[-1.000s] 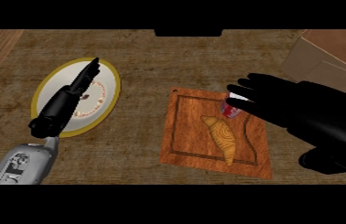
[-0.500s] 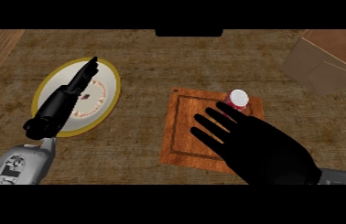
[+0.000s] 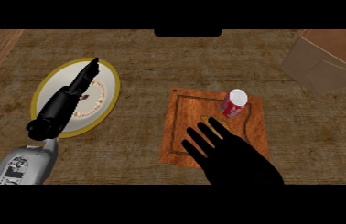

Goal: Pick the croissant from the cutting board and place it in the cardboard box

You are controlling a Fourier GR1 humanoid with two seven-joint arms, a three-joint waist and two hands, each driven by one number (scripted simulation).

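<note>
The wooden cutting board (image 3: 186, 104) lies right of centre on the counter. My right hand (image 3: 233, 157) hovers flat over its lower half, fingers straight and spread, pointing up and left. The croissant (image 3: 204, 116) is almost wholly hidden beneath that hand; only a tan tip shows between the fingers. Whether the hand touches it cannot be told. The cardboard box (image 3: 317, 58) stands at the far right, cut by the view's edge. My left hand (image 3: 67, 99) rests open over a plate at the left.
A red and white can (image 3: 235, 103) stands on the board's upper right corner, just beyond my right fingertips. A white plate with a yellow rim (image 3: 111, 77) lies under the left hand. A dark object (image 3: 187, 32) sits at the counter's far edge.
My right hand swung from the board's right side to over the croissant, then drew back slightly toward the lower edge. The can came into full view. The left hand stayed put.
</note>
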